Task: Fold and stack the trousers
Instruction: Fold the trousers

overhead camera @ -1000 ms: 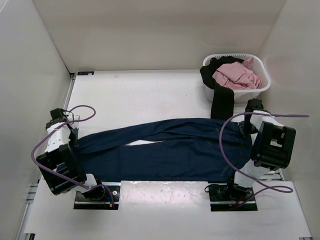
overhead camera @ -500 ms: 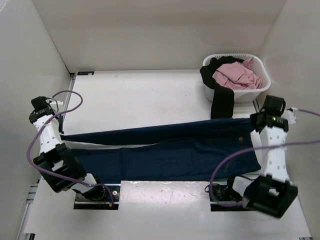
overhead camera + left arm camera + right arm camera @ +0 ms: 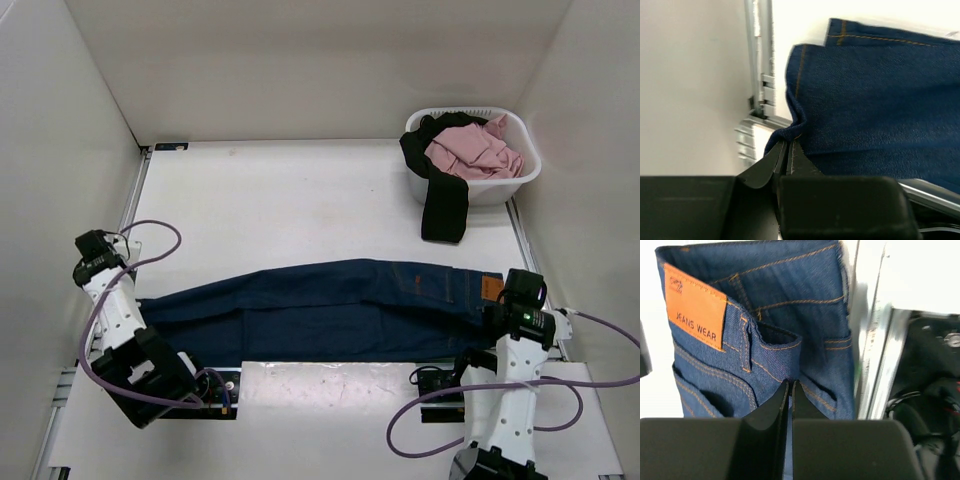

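Fingers of the left gripper are pressed right together on a small raised fold at the hem end of the dark navy-blue denim trousers. Tan stitching runs along the edge just above the pinch, and a grey metal rail at the table's side stands close by. Over on the other side the right gripper is likewise closed tight. Its black tips nip a ridge of cloth at the waist, just below a pocket edge and near the tan rectangular patch that reads JEANS WEAR. Each pinched fold looks lifted slightly off the surface, though I could not swear to it.

The trousers lie stretched lengthwise across the near part of the white table, with the waist at the right and the leg ends at the left. One leg is folded over the other, so they form a single long band. Their near edge runs along the shiny flat plate between the two arm bases, and each arm reaches out to its own end of the garment.

At the far right corner stands a white plastic laundry basket with a crumpled pink cloth in it. A black garment is draped over its front rim, its lower end hanging down onto the table near the waistband but apart from it.
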Robot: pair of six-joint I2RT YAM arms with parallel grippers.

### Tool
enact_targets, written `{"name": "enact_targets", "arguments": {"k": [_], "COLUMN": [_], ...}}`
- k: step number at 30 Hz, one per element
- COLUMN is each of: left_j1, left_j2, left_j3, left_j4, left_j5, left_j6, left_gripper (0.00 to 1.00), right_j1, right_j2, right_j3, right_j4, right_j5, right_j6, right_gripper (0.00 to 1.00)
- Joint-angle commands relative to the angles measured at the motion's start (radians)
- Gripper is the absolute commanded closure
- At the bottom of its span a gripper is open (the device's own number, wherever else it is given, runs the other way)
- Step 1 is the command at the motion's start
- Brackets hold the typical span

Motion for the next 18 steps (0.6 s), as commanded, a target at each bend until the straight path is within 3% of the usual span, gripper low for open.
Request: {"name": "enact_targets", "arguments": {"k": [1, 8, 11, 15, 18], "left_j1": [0.016, 0.016, 0.025, 0.036, 0.058], "left_j2": [-0.020, 0.115, 0.115, 0.115, 0.077], "left_j3": [0.027, 0.247, 0.265, 0.279, 0.194], "left_j4": [0.105, 0.095, 0.095, 0.050, 0.032], "left_j5": [-0.086, -0.057, -0.057, -0.037, -0.027], "left_j6": [0.083, 0.093, 0.117, 0.126, 0.150], "left_gripper": [0.86, 0.86, 0.86, 0.86, 0.86], "right_j1": [-0.004, -0.004, -0.015, -0.015, -0.015], "right_j2": [0.033, 0.275, 0.286, 0.300, 0.256], "right_j3": [0.051, 0.295, 0.367, 0.413, 0.378], "right_j4": [-0.035, 0.039, 0.039, -0.080, -0.130], "right_j5": [0.087, 0.184, 0.205, 0.216, 0.236], "right_j6": [-0.040, -0.200, -0.237, -0.255, -0.246], "right_gripper": [1.00, 1.00, 1.00, 1.00, 1.00]}}
